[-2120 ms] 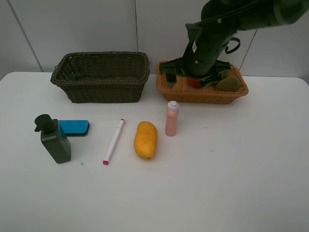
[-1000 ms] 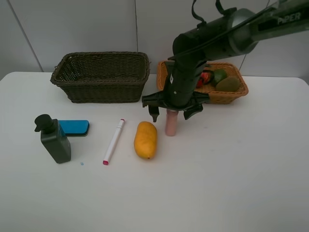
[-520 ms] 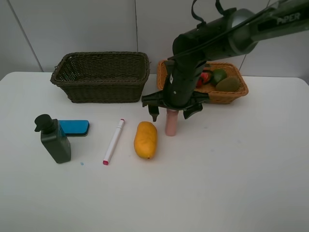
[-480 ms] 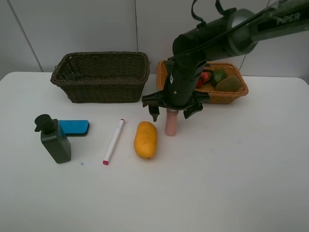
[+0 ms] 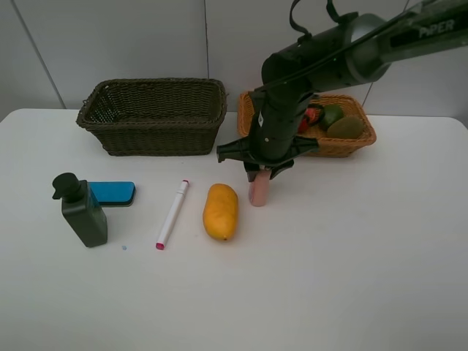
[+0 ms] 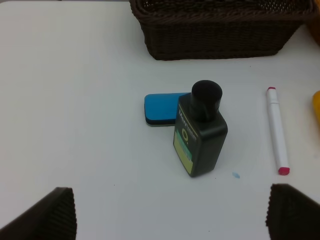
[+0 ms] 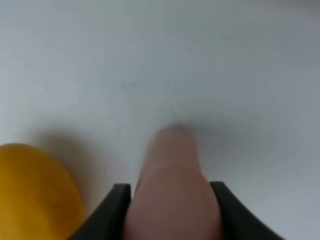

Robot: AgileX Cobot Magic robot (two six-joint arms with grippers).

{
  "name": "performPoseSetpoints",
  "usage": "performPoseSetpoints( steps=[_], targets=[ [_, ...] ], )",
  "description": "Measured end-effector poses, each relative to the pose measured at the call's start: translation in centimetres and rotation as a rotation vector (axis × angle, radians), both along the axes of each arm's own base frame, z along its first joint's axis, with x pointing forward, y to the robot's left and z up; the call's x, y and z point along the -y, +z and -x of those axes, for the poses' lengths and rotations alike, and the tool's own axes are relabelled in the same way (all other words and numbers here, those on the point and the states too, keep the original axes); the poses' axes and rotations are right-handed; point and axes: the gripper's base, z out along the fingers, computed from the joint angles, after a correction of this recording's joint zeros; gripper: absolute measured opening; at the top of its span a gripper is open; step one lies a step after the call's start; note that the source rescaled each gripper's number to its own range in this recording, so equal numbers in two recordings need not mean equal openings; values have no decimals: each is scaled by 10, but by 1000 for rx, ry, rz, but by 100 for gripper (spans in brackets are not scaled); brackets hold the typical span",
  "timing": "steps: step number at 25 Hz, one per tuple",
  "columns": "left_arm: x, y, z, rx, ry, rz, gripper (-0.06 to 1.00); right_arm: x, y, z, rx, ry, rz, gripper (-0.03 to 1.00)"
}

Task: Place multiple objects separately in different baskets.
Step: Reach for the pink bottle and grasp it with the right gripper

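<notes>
**Right claw** (image 5: 260,174): is pinching the pink small bottle (image 5: 258,191) at its top, with the jaws pressing in on both sides. The bottle is standing upright on the table (image 5: 344,278), near the middle and somewhat toward the far edge.

**Right arm** (image 5: 322,62): is reaching in from the far right corner. It is passing over the left end of the light orange-tan basket (image 5: 333,148) and hiding part of that basket's rim.

**Yellow-orange mango** (image 5: 221,210): is lying just beside the bottle on the side toward the left edge, apart from it. It is the closest thing to the claw.

**White pink-tipped marker** (image 5: 172,213): is lying further toward the left edge, with its pink tip pointing at the near edge.

**Dark green pump bottle** (image 5: 82,212): is standing near the left edge. The blue flat eraser (image 5: 113,192) is lying right against its far side. Whether the two are touching cannot be told.

**Left claw** (image 6: 175,215): is hanging spread wide short of the pump bottle and eraser, on their near side, gripping nothing.

**Dark olive-brown basket** (image 5: 153,139): is sitting along the far edge, left of centre. Nothing is showing inside it.

**Light orange-tan basket**: is sitting along the far edge beside the dark one, a small gap apart. It is holding the green lime (image 5: 333,113), the brown kiwi (image 5: 345,128) and the red apple-like fruit (image 5: 313,117). The red fruit is partly hidden behind the arm.
</notes>
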Motion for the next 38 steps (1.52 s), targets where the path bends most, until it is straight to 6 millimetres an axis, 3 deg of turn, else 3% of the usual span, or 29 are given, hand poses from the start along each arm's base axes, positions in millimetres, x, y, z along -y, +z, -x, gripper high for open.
performPoseSetpoints(
  steps=[31,38],
  targets=[
    [0,0,0,0,0,0,100,1,-1,0,-10,-15,3,3],
    [0,0,0,0,0,0,100,4,14,3,4,-7,6,3]
  ],
)
